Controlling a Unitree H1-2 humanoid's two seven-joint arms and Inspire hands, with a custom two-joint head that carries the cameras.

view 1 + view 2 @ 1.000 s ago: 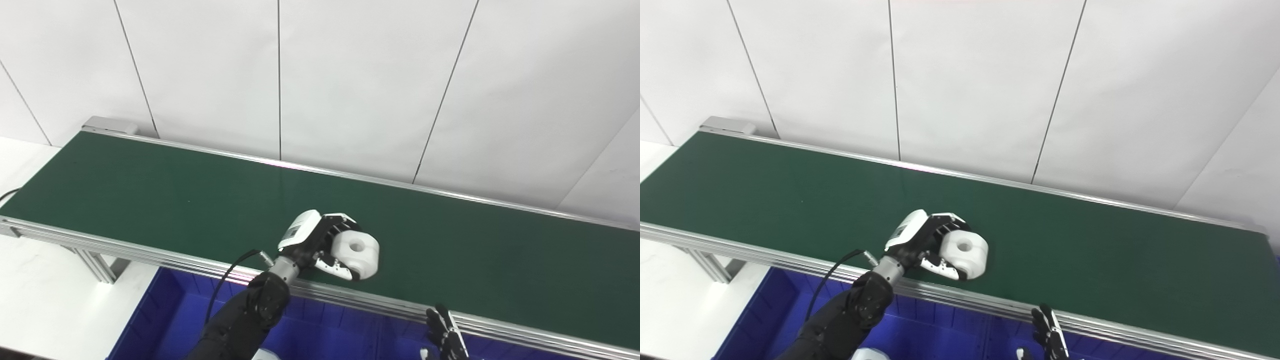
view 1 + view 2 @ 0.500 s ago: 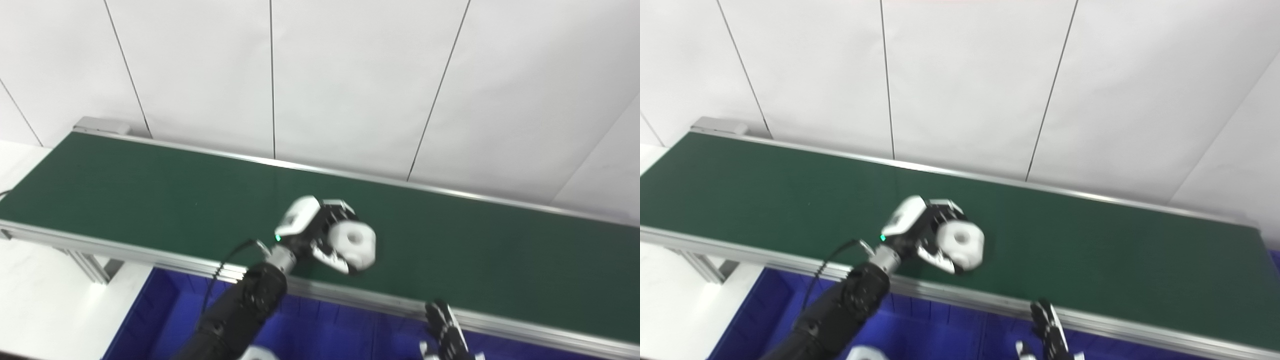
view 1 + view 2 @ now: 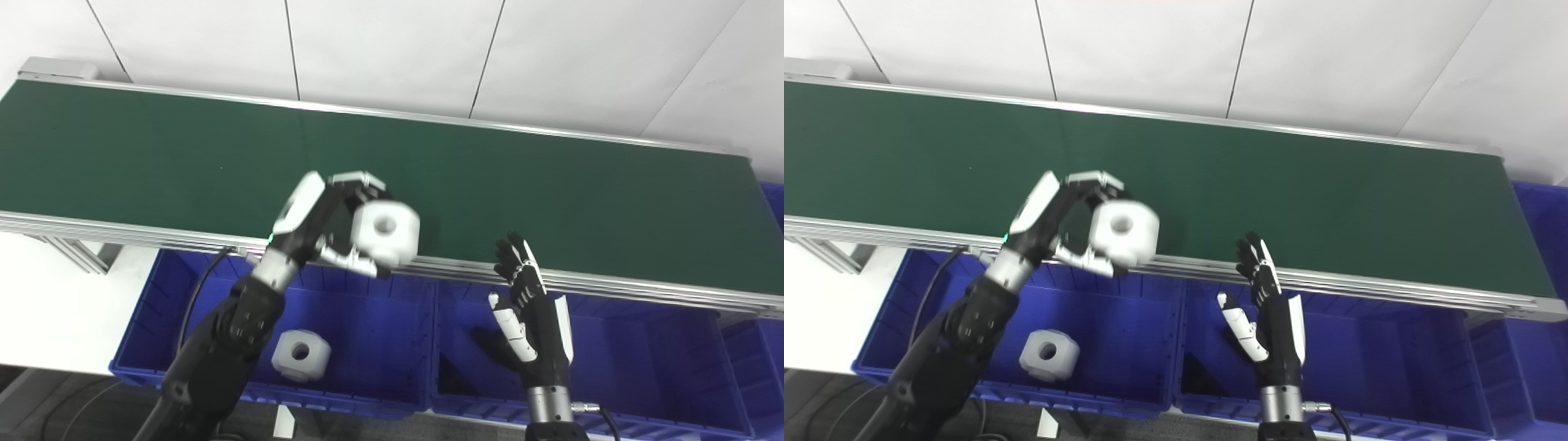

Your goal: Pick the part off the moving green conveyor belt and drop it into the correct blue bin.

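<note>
The white rounded plastic part with a central hole [image 3: 386, 231] is held between the fingers and thumb of the left hand [image 3: 334, 222], above the near aluminium rail of the green conveyor belt [image 3: 551, 196]. The pick is judged as done; the drop is left. Below it, the left blue plastic bin [image 3: 367, 343] already contains a similar white part [image 3: 300, 354]. The right hand [image 3: 530, 312] is seen with fingers spread, holding nothing, above the middle blue bin [image 3: 643, 361].
</note>
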